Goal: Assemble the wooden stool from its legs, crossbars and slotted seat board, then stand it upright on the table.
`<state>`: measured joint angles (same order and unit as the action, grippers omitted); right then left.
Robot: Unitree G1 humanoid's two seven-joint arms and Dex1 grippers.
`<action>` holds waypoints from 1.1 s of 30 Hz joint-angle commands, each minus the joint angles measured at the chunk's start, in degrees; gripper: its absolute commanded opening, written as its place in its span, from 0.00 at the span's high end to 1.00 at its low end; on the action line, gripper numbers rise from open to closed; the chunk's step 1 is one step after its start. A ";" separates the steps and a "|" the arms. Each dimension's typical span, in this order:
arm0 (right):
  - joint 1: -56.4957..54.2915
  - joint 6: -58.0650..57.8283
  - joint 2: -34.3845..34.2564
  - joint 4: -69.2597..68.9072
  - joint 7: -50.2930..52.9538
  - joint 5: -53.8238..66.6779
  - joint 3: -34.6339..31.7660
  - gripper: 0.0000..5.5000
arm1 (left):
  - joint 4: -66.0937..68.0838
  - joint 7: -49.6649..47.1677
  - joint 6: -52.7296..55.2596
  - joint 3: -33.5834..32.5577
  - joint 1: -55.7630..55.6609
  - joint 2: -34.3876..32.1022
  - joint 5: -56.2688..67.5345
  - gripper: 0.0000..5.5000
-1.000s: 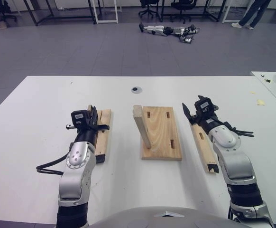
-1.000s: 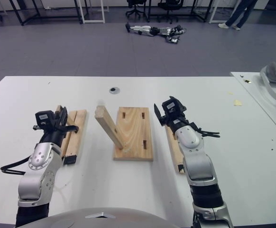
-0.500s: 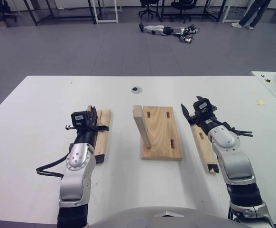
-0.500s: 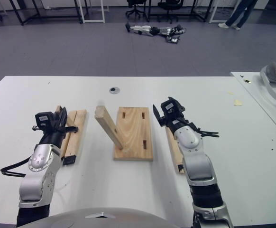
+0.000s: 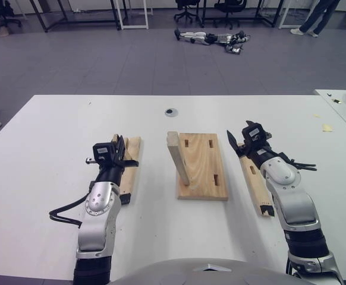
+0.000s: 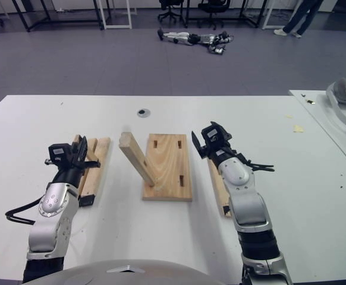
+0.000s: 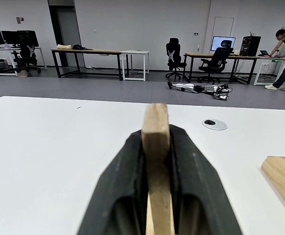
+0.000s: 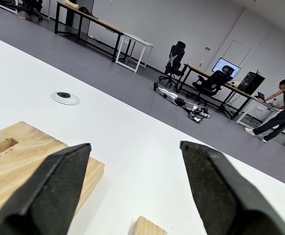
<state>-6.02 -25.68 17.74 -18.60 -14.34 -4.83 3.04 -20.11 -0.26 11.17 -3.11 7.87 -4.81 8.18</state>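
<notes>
White table (image 5: 42, 154) before a grey office floor (image 5: 131, 59); left jaws pinch a plank (image 7: 155, 127), right jaws spread.

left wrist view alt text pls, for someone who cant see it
The left gripper is shut on a wooden piece, held on edge above the white table. A corner of the seat board lies nearby, and a round cable port sits farther off.
</notes>
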 commanded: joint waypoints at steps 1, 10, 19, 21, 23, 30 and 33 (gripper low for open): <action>-0.42 0.26 0.78 0.54 -0.19 -0.66 0.13 0.38 | 3.99 2.07 5.46 0.23 3.18 -0.22 1.32 0.93; -1.06 0.32 1.26 0.98 -0.43 -1.16 0.66 0.38 | 3.79 6.98 17.12 2.12 3.71 -4.64 3.47 0.93; -1.87 0.76 1.70 1.68 -0.32 -1.64 1.52 0.38 | 2.24 5.35 13.84 3.04 3.26 -3.54 1.82 0.84; -1.99 0.90 1.66 1.84 -0.30 -1.78 1.57 0.38 | 1.16 5.71 13.20 2.43 2.73 -3.79 1.89 0.78; -2.06 1.10 1.65 2.05 -0.24 -1.85 1.61 0.38 | 0.19 6.33 13.45 2.16 2.26 -4.28 1.89 0.71; -2.34 1.44 1.27 2.29 0.20 -2.00 1.57 0.38 | -4.99 12.09 21.46 1.30 2.17 -10.86 4.17 0.50; -2.13 1.45 1.00 2.21 0.33 -2.10 1.74 0.38 | -6.63 14.10 28.25 -0.32 1.55 -14.14 5.64 0.42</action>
<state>-7.08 -24.38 19.01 -16.48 -14.27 -6.59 4.74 -25.42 13.11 35.62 -2.39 10.31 -17.15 13.13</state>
